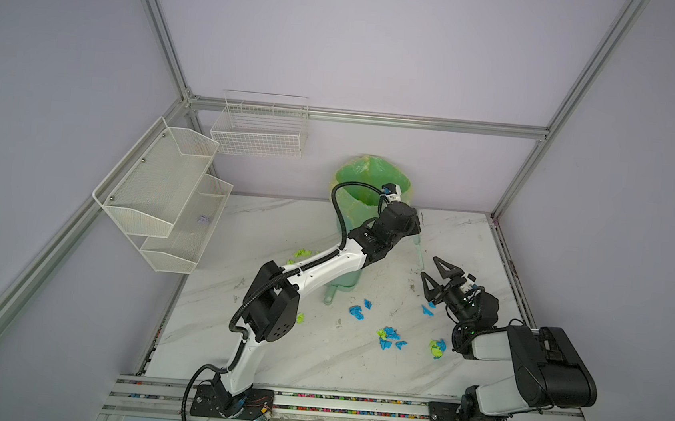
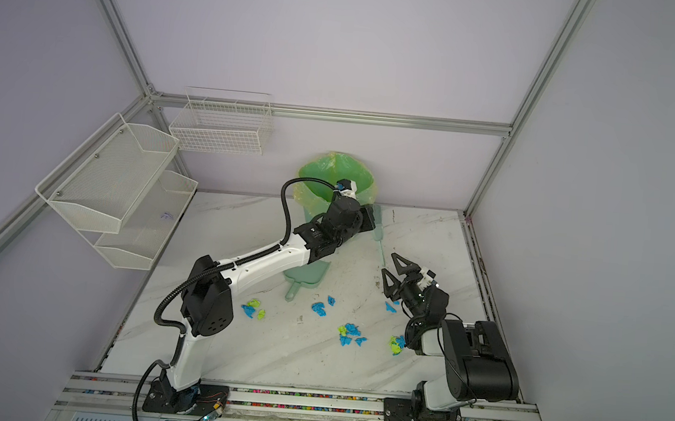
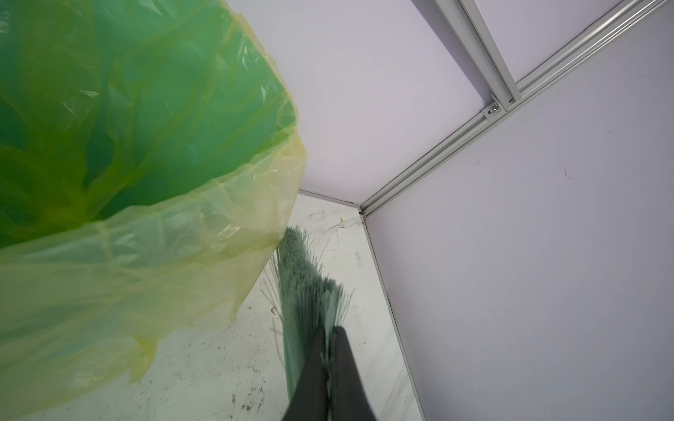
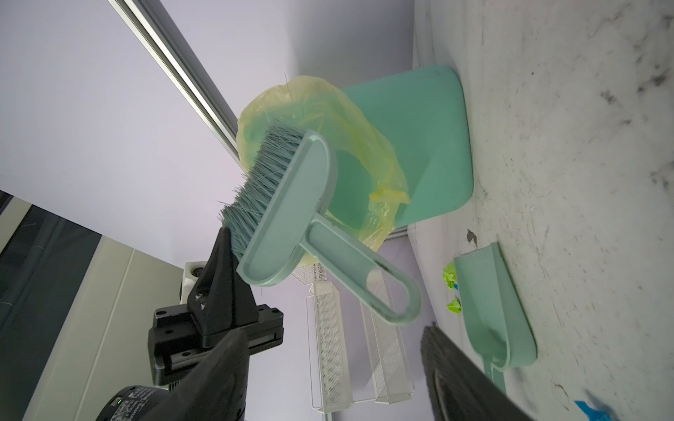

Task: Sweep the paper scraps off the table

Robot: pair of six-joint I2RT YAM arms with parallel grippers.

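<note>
**Brush handover beside the bin (image 1: 368, 172)**

The left gripper (image 3: 329, 331) is clamped on the brush (image 4: 291, 211) by its bristles. The right gripper (image 1: 429, 266) waits with jaws apart, just short of the handle. It should close squarely on the handle before the left releases. The paper scraps (image 1: 389, 337) lie on the table (image 1: 272, 360) nearby. Only the right wrist view shows the whole brush.

Crumpled blue and yellow-green paper scraps (image 1: 390, 338) in loose clusters across the white marble-veined table (image 1: 305, 363)

Robotics lab cell: aluminium frame (image 1: 369, 118), blank panel walls (image 1: 342, 45), bench-mounted robot arms (image 1: 322, 268).
</note>
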